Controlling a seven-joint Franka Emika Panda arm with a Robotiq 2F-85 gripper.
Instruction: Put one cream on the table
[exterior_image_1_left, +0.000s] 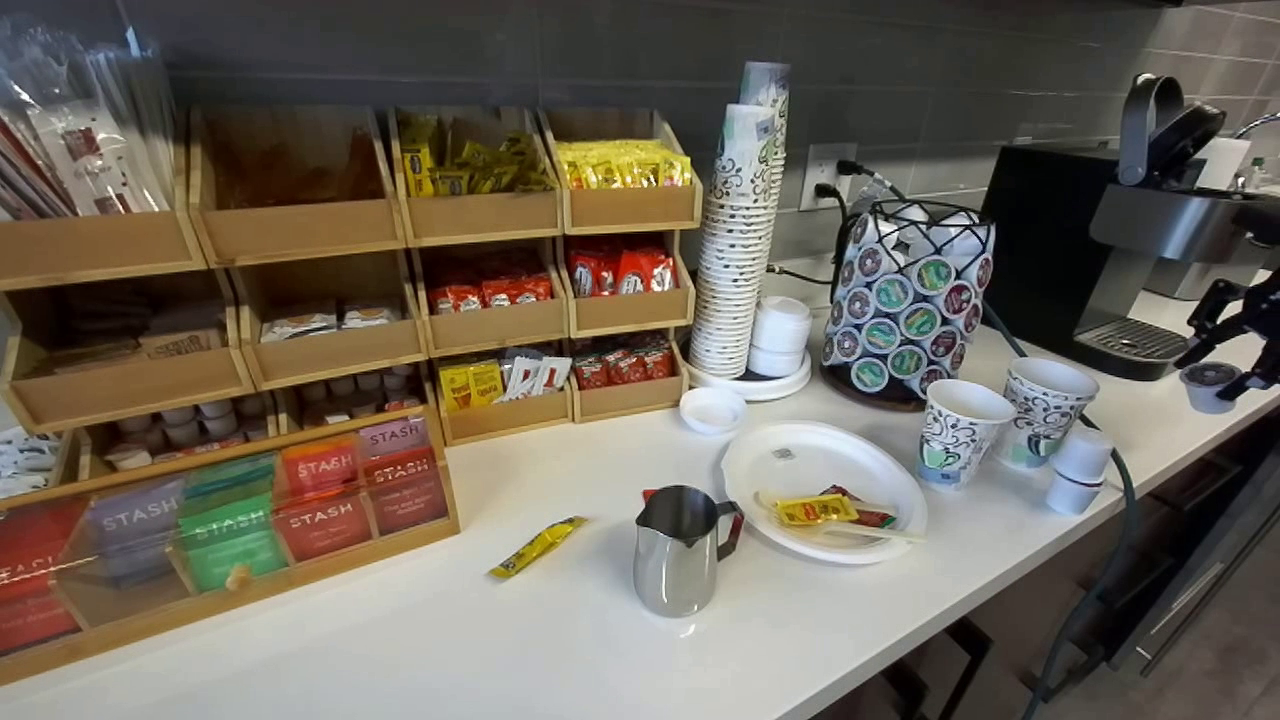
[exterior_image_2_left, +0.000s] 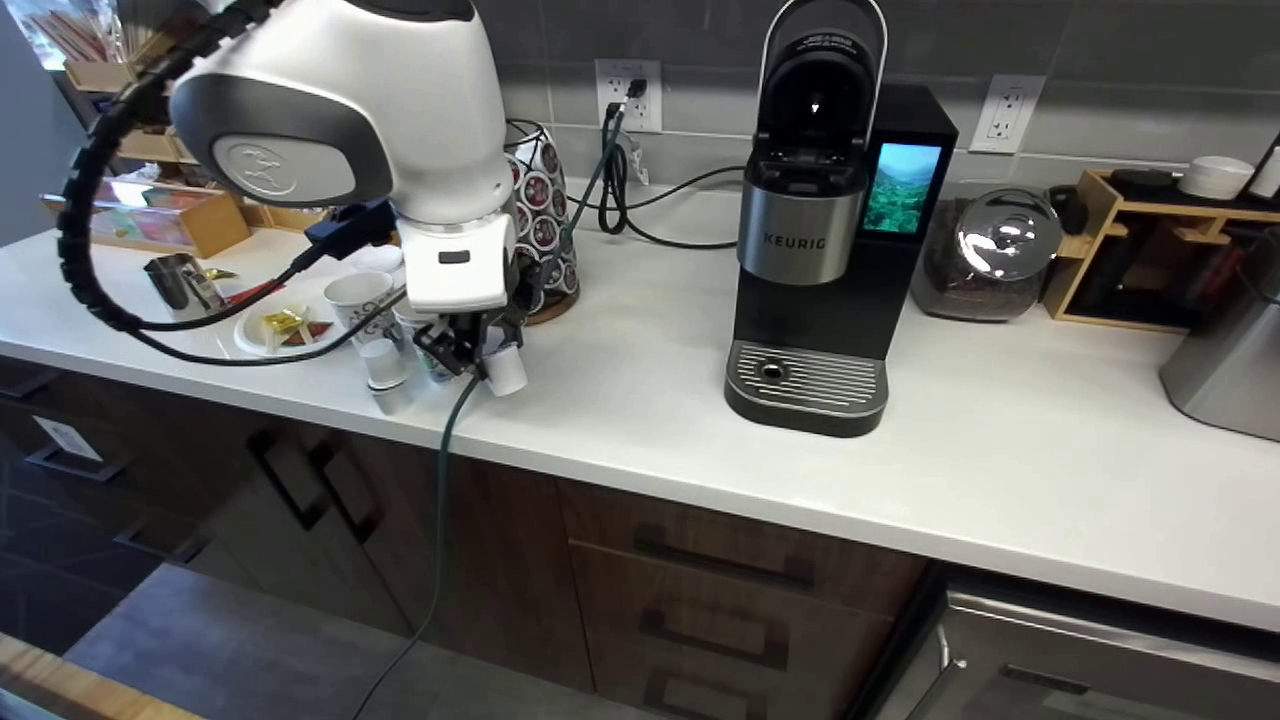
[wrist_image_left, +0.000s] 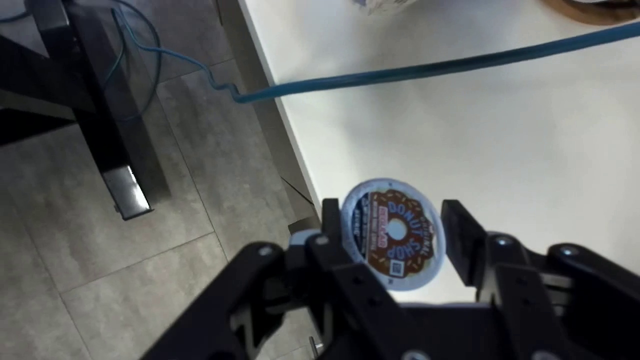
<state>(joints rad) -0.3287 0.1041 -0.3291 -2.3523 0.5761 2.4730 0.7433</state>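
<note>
One tool (wrist_image_left: 393, 227) grips one coffee pod (wrist_image_left: 395, 237) over one table (exterior_image_2_left: 1000, 430)

Across all 3 views we see the white countertop (exterior_image_1_left: 560, 650) brightly lit; in both exterior views the cabinets (exterior_image_2_left: 500, 540) below sit dim. In an exterior view, glare streaks the jar lid (exterior_image_2_left: 1005, 248). In the wrist view we find a soft shadow on the floor (wrist_image_left: 150, 280) beside a black leg (wrist_image_left: 100, 135), and the near parts of the gripper (wrist_image_left: 392, 220) blurred.
</note>
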